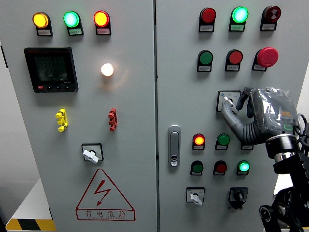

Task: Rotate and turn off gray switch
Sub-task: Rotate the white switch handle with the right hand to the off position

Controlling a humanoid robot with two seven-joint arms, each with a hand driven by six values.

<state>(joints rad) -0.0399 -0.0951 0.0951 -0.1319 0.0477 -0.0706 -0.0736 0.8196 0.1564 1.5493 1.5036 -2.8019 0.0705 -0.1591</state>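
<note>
A gray rotary switch (226,101) sits in a black square frame on the right cabinet door, below a red button (205,58). My right hand (231,105), grey under a clear cover, comes in from the right edge and reaches that switch. Its thumb (229,115) and a fingertip close on the knob from the right side, and the hand hides part of the frame. The knob's small handle points up and to the left. My left arm does not show.
Two more gray switches sit lower, one on the left door (91,154) and one on the right door (195,196), beside a black knob (237,195). Lit and unlit buttons surround the hand. A door latch (174,145) stands left of it.
</note>
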